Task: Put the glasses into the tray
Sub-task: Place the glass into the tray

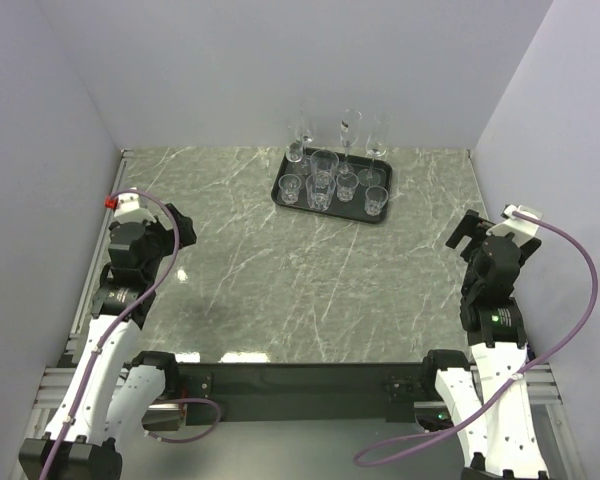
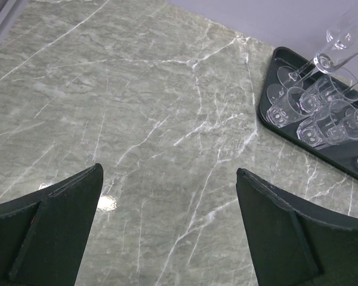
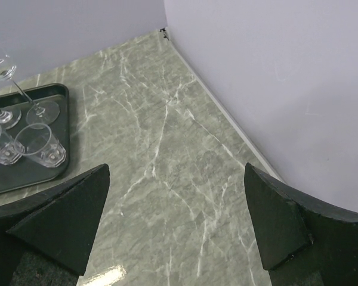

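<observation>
**Left pincer (image 2: 168,173) and right pincer (image 3: 176,170) both gape wide, holding nothing**

Each pincer hangs above bare tabletop with its two dark fingers spread far apart and nothing between them. The left one is over the left side of the green marbled table (image 1: 280,290), and the right one is over the right side, close to the pale side wall (image 3: 274,77). Both are well apart from the tray.

The black tray (image 1: 325,210) lies at the far edge of the table, a little right of centre and near the back wall. The glasses (image 1: 320,192) stand upright inside its rim, packed close together. The tall stemmed flutes (image 1: 350,135) are in the far row and the short tumblers (image 1: 377,200) are in front of them. From the left wrist view the tray sits at the far right, and from the right wrist view it sits at the left.
</observation>
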### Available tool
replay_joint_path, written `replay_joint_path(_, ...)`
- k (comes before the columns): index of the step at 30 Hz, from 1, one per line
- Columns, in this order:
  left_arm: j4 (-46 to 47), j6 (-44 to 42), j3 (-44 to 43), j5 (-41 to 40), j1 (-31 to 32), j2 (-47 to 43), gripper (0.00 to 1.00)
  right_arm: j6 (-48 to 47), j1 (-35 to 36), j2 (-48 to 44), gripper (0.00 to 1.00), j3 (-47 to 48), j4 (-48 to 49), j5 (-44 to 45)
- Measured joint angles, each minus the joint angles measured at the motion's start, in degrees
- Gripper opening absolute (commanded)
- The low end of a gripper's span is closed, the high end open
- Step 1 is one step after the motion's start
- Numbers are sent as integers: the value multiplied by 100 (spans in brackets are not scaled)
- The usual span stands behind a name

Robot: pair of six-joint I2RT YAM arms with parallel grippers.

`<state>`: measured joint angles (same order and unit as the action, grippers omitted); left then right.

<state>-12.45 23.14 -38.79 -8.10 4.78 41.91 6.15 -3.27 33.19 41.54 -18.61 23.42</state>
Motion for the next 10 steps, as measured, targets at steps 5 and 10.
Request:
replay_joint_path(5, 13, 2, 0, 39, 0, -15, 99, -2, 0, 0, 100, -22, 33, 22)
replay_joint_path(10, 15, 0, 0, 61, 0, -15, 99, -7, 0, -2, 100, -79, 50, 90)
